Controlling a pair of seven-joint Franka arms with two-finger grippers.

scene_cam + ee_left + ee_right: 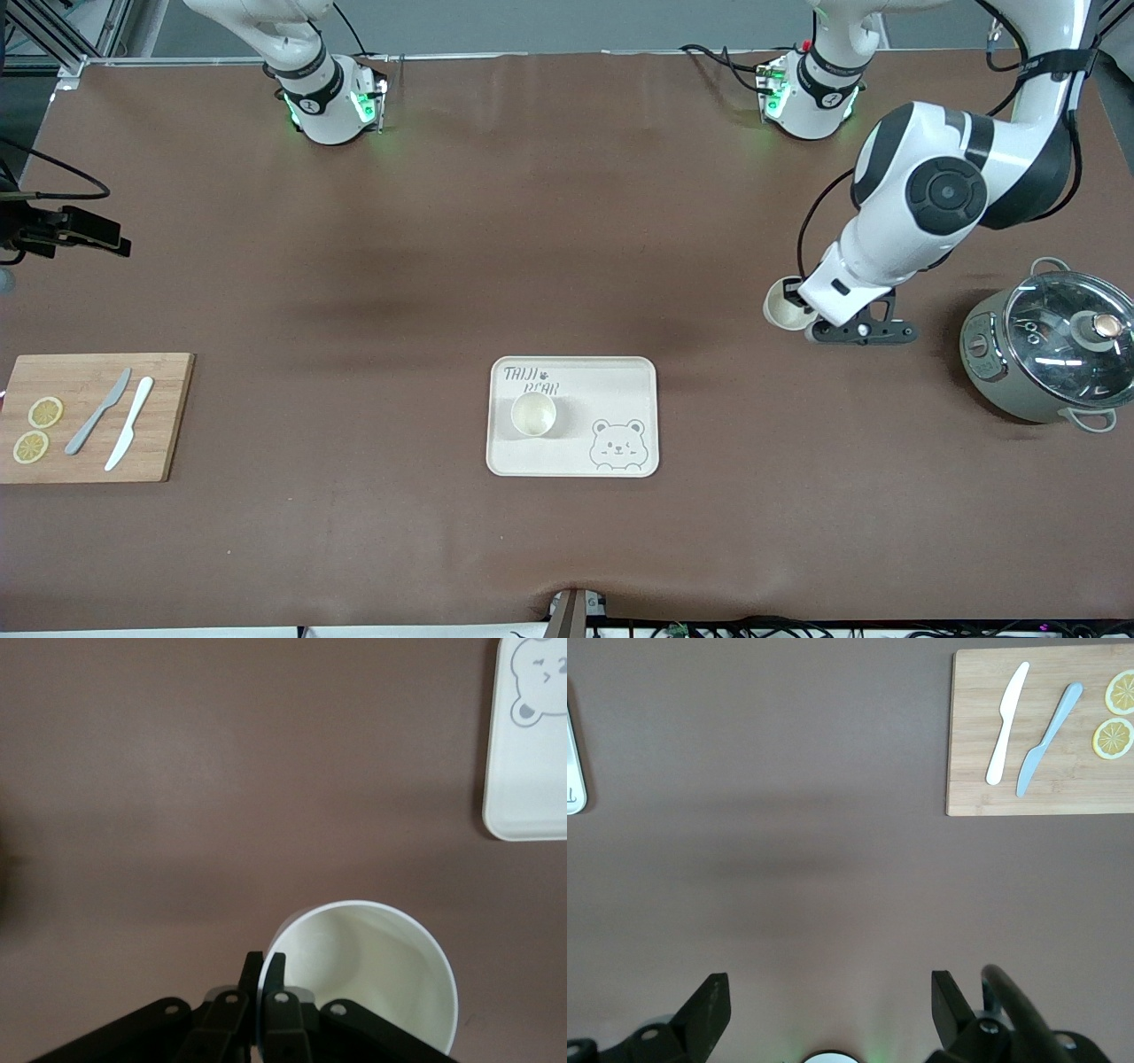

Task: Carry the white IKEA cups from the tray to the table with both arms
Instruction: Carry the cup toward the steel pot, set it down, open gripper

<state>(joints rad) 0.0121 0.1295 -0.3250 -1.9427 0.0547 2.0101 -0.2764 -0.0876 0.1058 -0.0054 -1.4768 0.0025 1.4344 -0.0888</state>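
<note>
The front view shows two white cups. One cup stands on the bear tray, near the middle of the table. The other cup is in the left gripper, over the bare table between the tray and the pot. There is one pot, with a glass lid, toward the left arm's end of the table. Toward the right arm's end lies one wooden board with two knives, one grey and one white, and two lemon slices. The right arm waits high up, and its gripper shows here at the left edge.

The left wrist view shows the left gripper pinched tight on the rim of one cup. One finger is inside and one outside. A corner of the tray shows too.

The right wrist view shows the right gripper spread wide with nothing in it, over bare table. One board, two knives and two lemon slices show here
</note>
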